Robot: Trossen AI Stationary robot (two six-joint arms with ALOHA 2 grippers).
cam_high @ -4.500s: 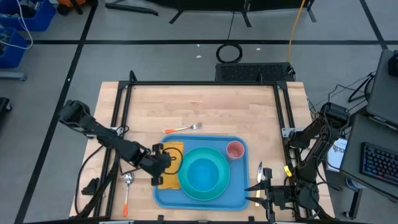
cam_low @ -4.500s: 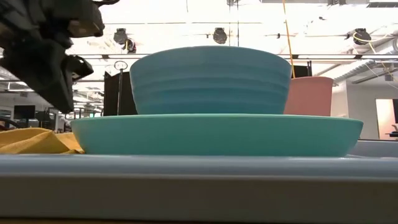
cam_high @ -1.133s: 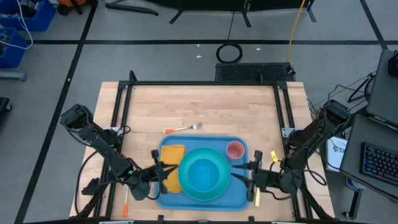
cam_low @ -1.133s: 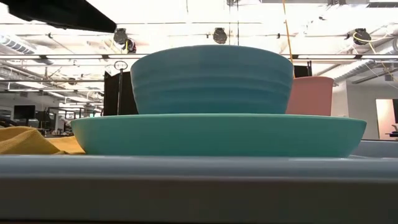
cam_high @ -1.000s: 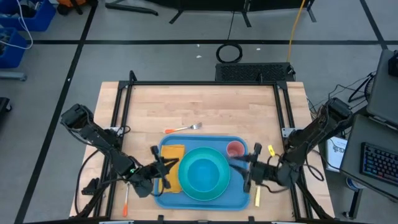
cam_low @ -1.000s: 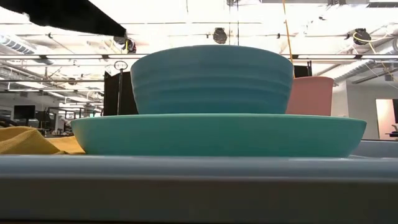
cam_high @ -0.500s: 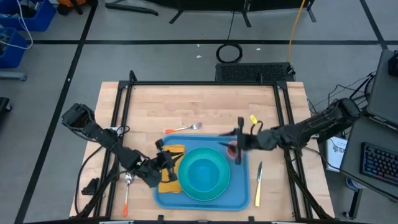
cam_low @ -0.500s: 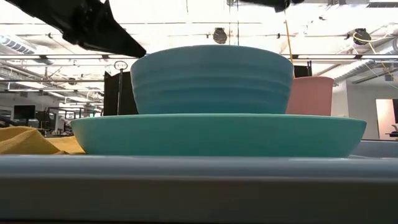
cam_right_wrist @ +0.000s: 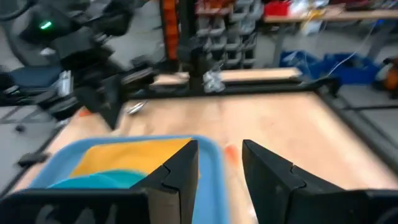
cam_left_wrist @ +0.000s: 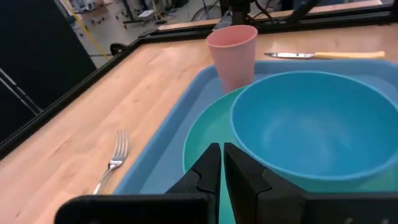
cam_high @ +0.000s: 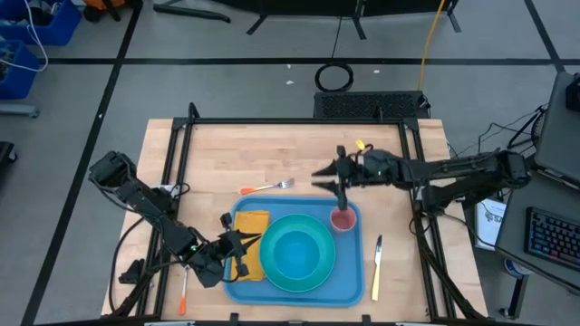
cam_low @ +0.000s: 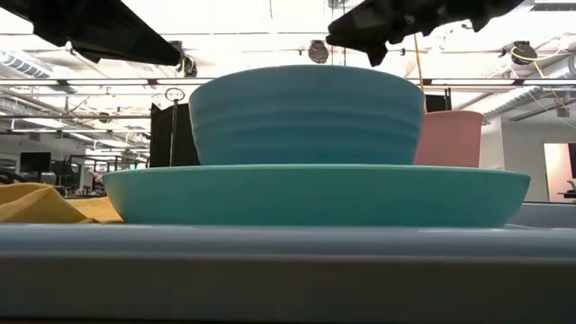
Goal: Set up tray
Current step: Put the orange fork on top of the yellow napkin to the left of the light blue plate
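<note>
The tray (cam_high: 349, 288) lies flat on the near half of the wooden worktop (cam_high: 236, 154), about midway across. On it sits a turquoise plate (cam_high: 319, 272) with a blue bowl (cam_high: 297, 252) nested on top. A pink cup (cam_high: 343, 219) stands upright in the tray's far right corner, just beside the plate, and a yellow cloth (cam_high: 252, 224) lies on the tray's left part, its right edge against the plate.

Off the tray, a fork (cam_high: 272, 186) with an orange handle rests on the worktop just beyond the far rim. A knife (cam_high: 377, 263) with a yellow handle lies alongside the right rim, close to it. A spoon's orange handle (cam_high: 183, 295) shows to the left of the tray, its bowl hidden under the left arm.

The left pincer (cam_high: 237, 255) hangs over the tray's left edge and the cloth, fingers (cam_left_wrist: 208, 168) drawn nearly together with only a thin slit between them, holding nothing. The right pincer (cam_high: 332, 178) hangs above the worktop just past the far rim, near the cup and the fork; its fingers (cam_right_wrist: 180, 167) stand partly apart with nothing between them.

From table height, the stacked plate and bowl block most of the view; only the cup's upper part shows behind them.
</note>
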